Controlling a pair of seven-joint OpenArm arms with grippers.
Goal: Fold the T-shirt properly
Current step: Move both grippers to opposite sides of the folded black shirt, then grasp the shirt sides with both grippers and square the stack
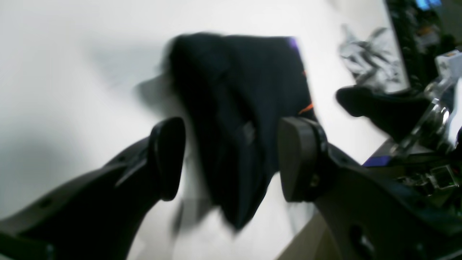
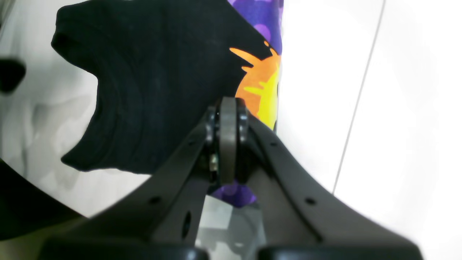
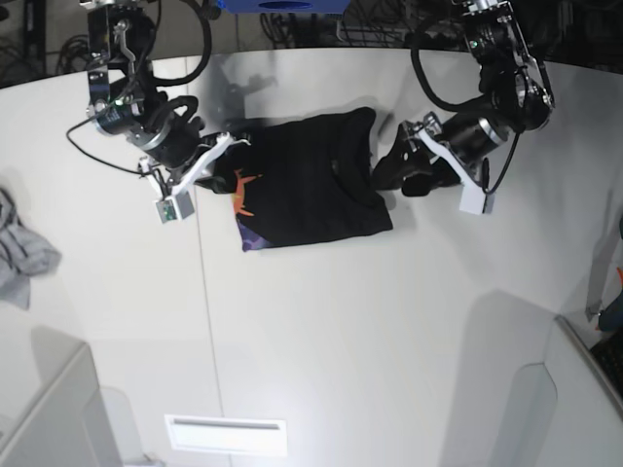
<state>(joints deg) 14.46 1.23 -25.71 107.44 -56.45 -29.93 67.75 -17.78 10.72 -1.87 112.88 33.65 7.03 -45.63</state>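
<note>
Both grippers sit at the folded T-shirt (image 3: pixel 310 185), which lies flat near the far edge of the white tabletop (image 3: pixel 370 321), about midway along it. The right gripper (image 2: pixel 228 119) has its jaws pressed together over the shirt's printed edge, where purple, orange and yellow show; whether cloth is actually pinched between them I cannot tell. The left gripper (image 1: pixel 231 159) stands with its jaws apart, holding nothing, just off the shirt's opposite edge, the black cloth showing between its fingers (image 1: pixel 168 155). A thin seam runs across the tabletop. A small grey cloth (image 3: pixel 21 255) lies crumpled at one side edge, well apart from the shirt. Dark cables hang at the other side edge.
</note>
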